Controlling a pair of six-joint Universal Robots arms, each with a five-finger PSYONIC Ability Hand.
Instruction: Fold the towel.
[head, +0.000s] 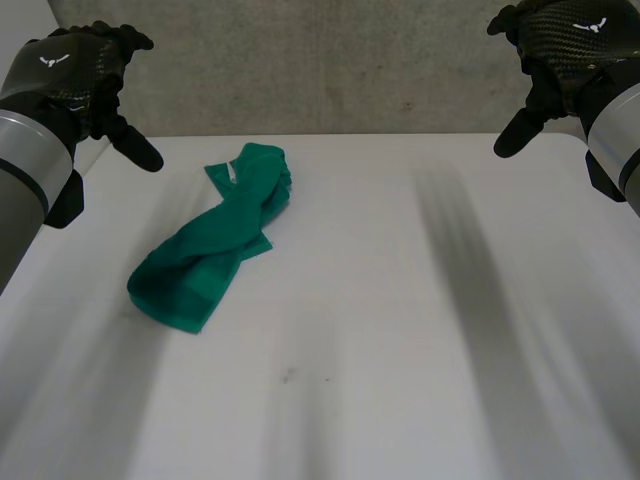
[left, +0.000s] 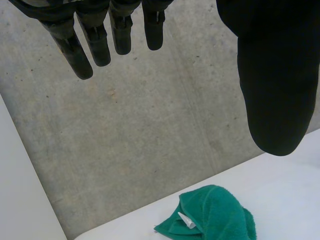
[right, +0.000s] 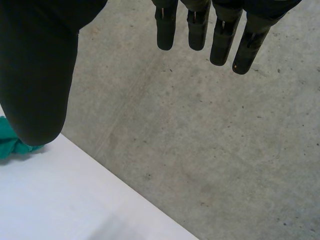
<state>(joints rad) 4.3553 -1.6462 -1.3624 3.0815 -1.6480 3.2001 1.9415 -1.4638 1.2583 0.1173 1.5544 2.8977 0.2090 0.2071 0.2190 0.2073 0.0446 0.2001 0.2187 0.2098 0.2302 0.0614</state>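
L hand (head: 75, 68), R hand (head: 568, 45) spread, towel (head: 210, 255) crumpled

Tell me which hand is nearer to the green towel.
Left. The left hand hangs open near the far end of the towel, not touching it. The right hand hangs open across the table, well away.

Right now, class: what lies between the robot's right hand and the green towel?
Nothing: the head view shows bare white table between the right hand and the green towel.

Plain green towel (head: 205, 255), white table (head: 400, 350), black hands, grey floor (left: 150, 125)
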